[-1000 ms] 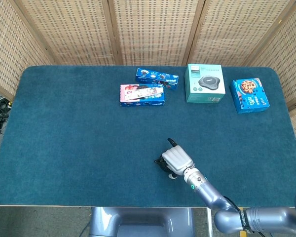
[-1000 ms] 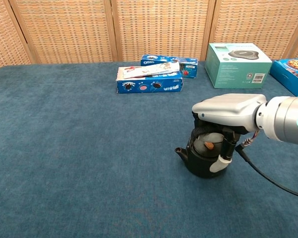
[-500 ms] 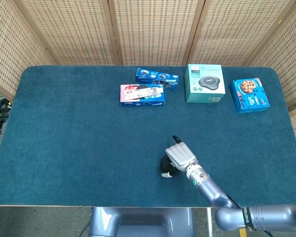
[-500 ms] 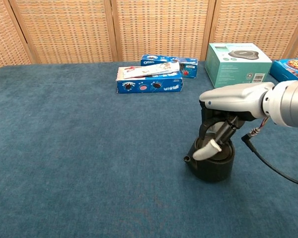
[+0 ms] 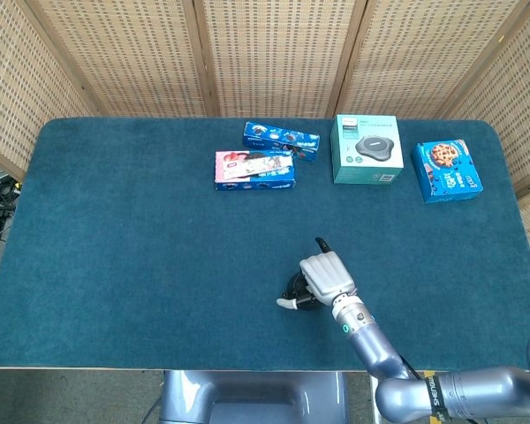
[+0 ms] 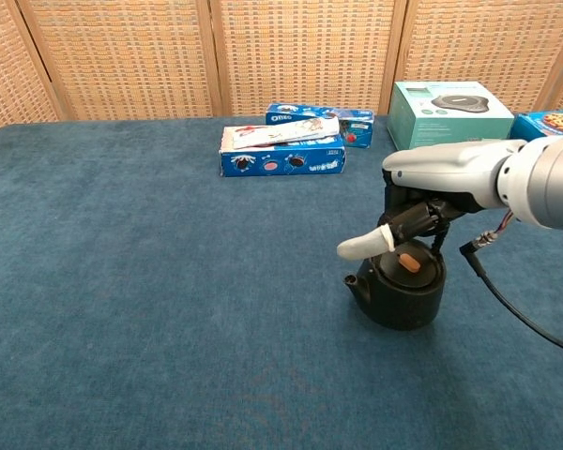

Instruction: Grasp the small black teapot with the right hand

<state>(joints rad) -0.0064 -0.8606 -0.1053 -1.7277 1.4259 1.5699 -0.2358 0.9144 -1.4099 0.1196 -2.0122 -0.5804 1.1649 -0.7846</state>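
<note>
- The small black teapot (image 6: 400,291) is sitting upright on the blue tablecloth (image 6: 150,281) in the lower right of the chest view; its spout is pointing toward the left of the frame; a small brown knob is showing on its lid.
- In the head view the teapot (image 5: 295,288) is lying near the lower centre of the frame, mostly hidden under the right hand (image 5: 326,276).
- The right hand (image 6: 422,202) is hovering directly over the teapot's lid in the chest view; one white-tipped finger (image 6: 361,246) is sticking out to the left above the spout; the other fingers are curling down behind the lid; whether they are gripping the pot, I cannot tell.
- A black cable (image 6: 516,309) is trailing from the wrist toward the lower right edge.
- Along the upper part of the chest view, well apart from the teapot, are lying two Oreo boxes (image 6: 283,150), a teal boxed device (image 6: 450,111), and a blue cookie box (image 6: 555,131) at the right edge.
- The left hand is appearing in neither view.
</note>
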